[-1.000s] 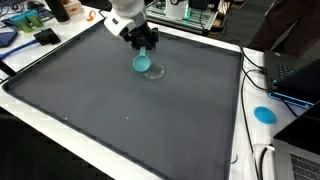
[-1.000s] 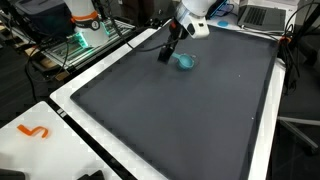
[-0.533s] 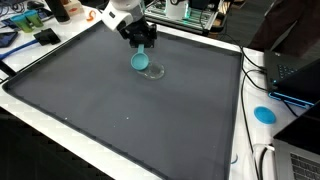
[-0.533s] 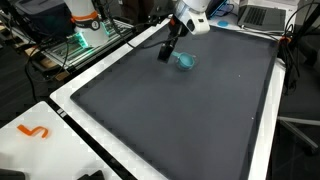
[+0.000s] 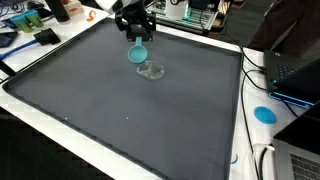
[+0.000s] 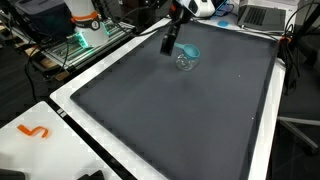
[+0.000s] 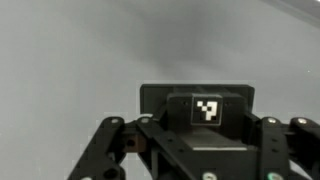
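While the gripper (image 5: 138, 44) hangs over the far part of the dark mat (image 5: 120, 110), it grips a blue scoop (image 5: 138, 55); a clear cup (image 5: 151, 71) sits just nearer.

Looking down obliquely from different sides in both exterior views, sharing the flat dark grey mat (image 5: 130, 115) and black gripper (image 5: 137, 38); close above it, wrist view.

A dark grey mat (image 5: 130, 115) covers the white-rimmed table (image 5: 244, 100). A laptop (image 5: 296, 72) and cables (image 5: 254, 64) lie at the right, with cluttered benches (image 5: 30, 22) at the far left.
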Available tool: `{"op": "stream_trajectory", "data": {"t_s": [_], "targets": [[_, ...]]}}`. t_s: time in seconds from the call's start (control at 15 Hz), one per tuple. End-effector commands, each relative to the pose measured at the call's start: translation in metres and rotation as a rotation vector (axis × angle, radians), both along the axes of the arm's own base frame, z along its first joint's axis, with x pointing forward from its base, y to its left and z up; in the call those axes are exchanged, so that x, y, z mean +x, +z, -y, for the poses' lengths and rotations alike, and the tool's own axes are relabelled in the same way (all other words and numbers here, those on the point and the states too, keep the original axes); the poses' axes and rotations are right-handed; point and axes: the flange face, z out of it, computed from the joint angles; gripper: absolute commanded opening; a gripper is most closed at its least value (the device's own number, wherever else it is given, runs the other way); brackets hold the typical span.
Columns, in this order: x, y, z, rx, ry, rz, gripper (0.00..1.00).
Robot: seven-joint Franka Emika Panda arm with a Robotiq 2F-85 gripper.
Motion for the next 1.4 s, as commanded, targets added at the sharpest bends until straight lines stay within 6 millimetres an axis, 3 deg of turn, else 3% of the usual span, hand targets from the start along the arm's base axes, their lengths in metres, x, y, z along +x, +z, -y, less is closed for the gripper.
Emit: {"op": "stream_trajectory", "data": {"t_s": [0.0,0.4,0.8,1.33], "targets": [[-0.013,0.026,-0.004,0.031,0.032,0.048,0.28],[-0.021,0.073,-0.029,0.022,0.09,0.122,0.28],[-0.026,0.11,-0.073,0.014,0.166,0.195,0.28],[-0.033,0.119,-0.129,-0.045,0.269,0.244,0.28]]}}
